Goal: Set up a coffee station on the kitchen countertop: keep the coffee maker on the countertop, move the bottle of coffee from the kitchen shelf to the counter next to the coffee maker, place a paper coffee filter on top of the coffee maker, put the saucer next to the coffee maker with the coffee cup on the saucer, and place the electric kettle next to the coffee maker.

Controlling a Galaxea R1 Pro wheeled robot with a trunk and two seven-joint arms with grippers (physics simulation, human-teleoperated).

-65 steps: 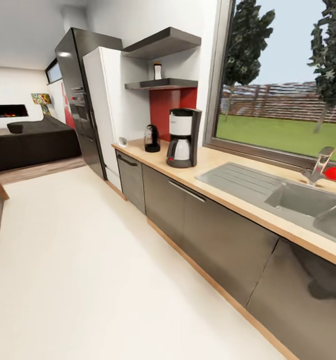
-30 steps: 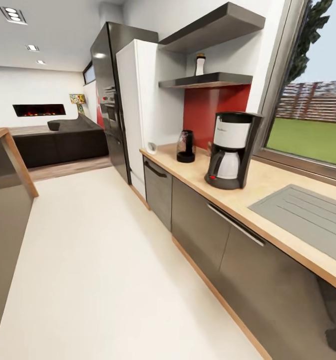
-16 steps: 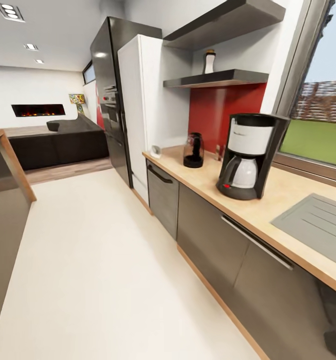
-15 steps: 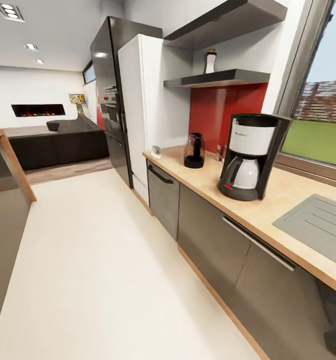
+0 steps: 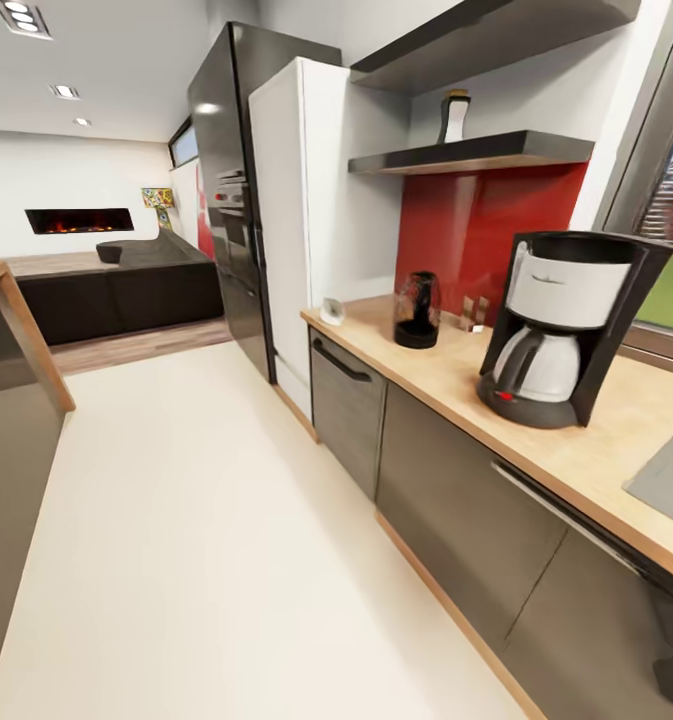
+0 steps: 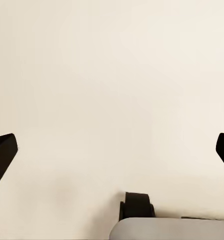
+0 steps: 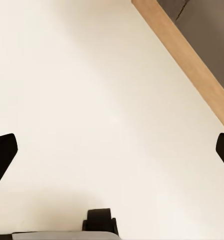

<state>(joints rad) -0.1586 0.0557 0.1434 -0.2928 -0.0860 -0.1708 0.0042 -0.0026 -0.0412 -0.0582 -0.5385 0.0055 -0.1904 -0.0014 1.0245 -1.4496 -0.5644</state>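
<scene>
The cream floor [image 5: 206, 540] fills the lower left and centre of the head view. The kitchen countertop [image 5: 576, 455] runs from the middle toward the lower right over grey cabinet fronts [image 5: 456, 510], and it is cut off by the right edge, where only a grey corner of the sink's drainboard [image 5: 671, 475] shows. At upper centre stand a tall black fridge [image 5: 226, 190] and a white cabinet [image 5: 296, 210]. The kitchen shelf [image 5: 476, 155] juts out at upper right above a red wall panel [image 5: 476, 230].

The coffee maker [image 5: 566, 325] stands on the worktop at middle right. The electric kettle [image 5: 417, 311] sits further along the counter, well apart from it, nearer the centre of the frame. The bottle of coffee [image 5: 454, 116] stands on the shelf, its shape hard to make out. A small pale thing [image 5: 332, 311] near the counter's far end and something small behind the kettle against the red wall are too small to identify.

In the left wrist view the left gripper [image 6: 112, 150] hangs over bare floor, its dark fingertips [image 6: 2, 152] spread to the frame's opposite edges, holding nothing. In the right wrist view the right gripper [image 7: 112, 150] is likewise wide apart and empty, with a wooden plinth strip [image 7: 186, 55] crossing the upper right corner.
</scene>
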